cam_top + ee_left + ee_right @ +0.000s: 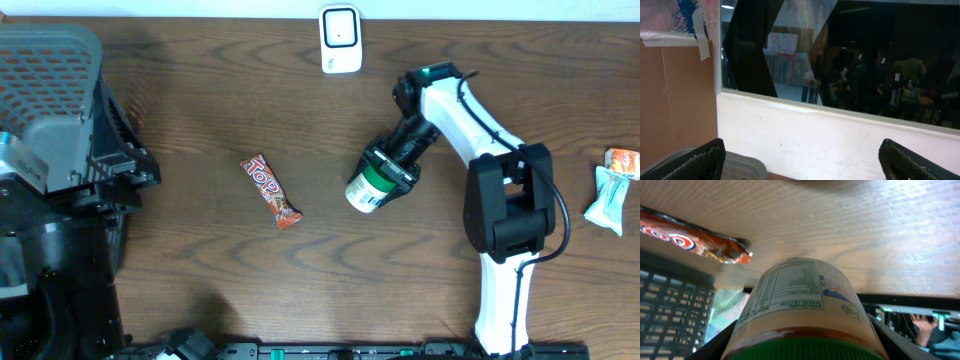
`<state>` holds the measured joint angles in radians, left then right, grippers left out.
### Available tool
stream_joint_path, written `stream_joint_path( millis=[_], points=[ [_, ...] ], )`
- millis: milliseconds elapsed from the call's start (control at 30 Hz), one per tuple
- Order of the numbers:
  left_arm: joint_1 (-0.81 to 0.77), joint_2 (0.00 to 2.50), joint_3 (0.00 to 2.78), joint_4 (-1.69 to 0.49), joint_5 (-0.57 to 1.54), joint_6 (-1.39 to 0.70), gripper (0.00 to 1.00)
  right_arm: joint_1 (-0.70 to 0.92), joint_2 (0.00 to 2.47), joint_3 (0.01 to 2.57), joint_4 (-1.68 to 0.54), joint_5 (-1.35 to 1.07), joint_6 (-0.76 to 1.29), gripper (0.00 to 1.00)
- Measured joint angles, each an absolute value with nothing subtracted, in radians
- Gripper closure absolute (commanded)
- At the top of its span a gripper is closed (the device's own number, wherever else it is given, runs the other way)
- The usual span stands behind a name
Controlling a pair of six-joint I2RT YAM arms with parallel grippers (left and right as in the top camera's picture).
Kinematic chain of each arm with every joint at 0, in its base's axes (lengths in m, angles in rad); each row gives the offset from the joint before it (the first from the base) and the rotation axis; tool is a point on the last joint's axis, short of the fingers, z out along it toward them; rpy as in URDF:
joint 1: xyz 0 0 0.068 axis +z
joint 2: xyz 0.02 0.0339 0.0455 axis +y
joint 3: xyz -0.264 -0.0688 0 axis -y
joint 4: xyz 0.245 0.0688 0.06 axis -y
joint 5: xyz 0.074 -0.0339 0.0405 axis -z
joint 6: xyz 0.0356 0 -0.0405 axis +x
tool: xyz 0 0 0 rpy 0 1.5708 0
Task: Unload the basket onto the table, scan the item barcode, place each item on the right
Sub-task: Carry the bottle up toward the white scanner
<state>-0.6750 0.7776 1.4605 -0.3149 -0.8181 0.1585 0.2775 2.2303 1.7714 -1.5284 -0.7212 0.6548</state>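
Observation:
A jar (366, 190) with a green lid and a white printed label hangs tilted over the middle of the table. My right gripper (389, 170) is shut on it near the lid. In the right wrist view the jar (800, 300) fills the space between my two dark fingers (715, 345), with its nutrition label facing the camera. No barcode shows on that side. A white scanner (340, 40) stands at the table's far edge, apart from the jar. My left gripper (802, 161) is open and empty, facing a white wall and a window.
A red and orange candy bar (271, 190) lies left of the jar. A grey basket (50, 90) sits under my dark left arm at the left edge. Two snack packets (610, 195) lie at the far right. Brown wooden table (200, 280).

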Motion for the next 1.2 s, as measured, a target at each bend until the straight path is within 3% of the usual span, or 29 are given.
stream_joint_path(
  millis=[300,467,833,1133,1200],
  points=[
    [-0.675,0.778,1.460,-0.315,-0.818,0.159,0.02,0.252,2.230,1.771,-1.570,-0.727,0.573,0.44],
    [-0.675,0.778,1.460,-0.315,-0.818,0.159,0.02,0.253,2.230,1.771,-1.516,-0.699,0.561,0.54],
    [-0.675,0.778,1.460,-0.315,-0.818,0.159,0.02,0.282,2.230,1.771,-1.449,-0.624,0.537,0.54],
    [-0.675,0.778,1.460,-0.315,-0.818,0.159,0.02,0.342,2.097,1.772,-1.182,-0.522,0.521,0.49],
    [-0.675,0.778,1.460,-0.315,-0.818,0.159,0.02,0.360,2.048,1.774,-1.106,-0.477,0.519,0.44]
  ],
)
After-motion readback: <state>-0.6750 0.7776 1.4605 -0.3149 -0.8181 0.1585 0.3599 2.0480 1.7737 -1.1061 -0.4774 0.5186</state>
